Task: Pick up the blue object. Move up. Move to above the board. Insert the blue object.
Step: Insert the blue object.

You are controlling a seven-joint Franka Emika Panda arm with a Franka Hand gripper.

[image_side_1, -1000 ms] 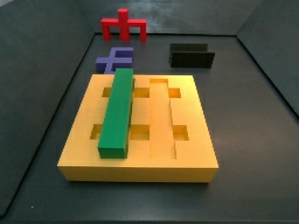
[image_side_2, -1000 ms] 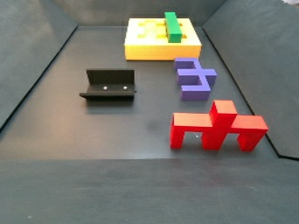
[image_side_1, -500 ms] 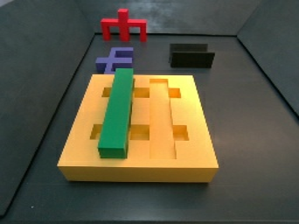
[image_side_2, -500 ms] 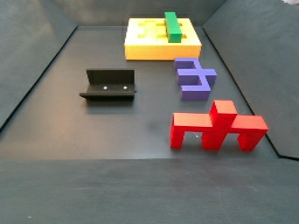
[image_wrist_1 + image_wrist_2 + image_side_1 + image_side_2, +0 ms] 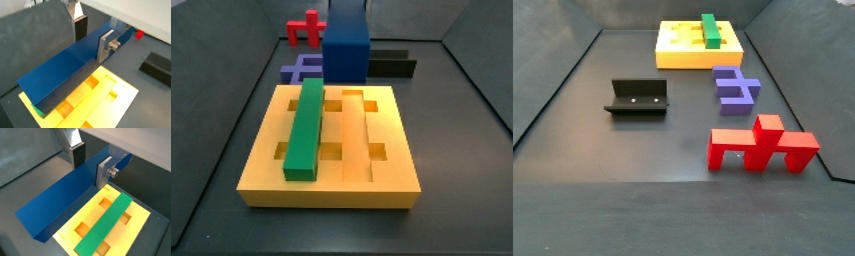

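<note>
Gripper [image 5: 89,162] clamps the blue object [image 5: 67,198] above the board [image 5: 137,230]; its far end is seemingly cropped.

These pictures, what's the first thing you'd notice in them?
The long blue object stands out first: the gripper pinches it between its silver fingers, up in the air over the yellow board. Next comes the green bar lying in one of the board's grooves. In a side view, a bright red piece sits on the dark floor, beside a purple piece.
</note>
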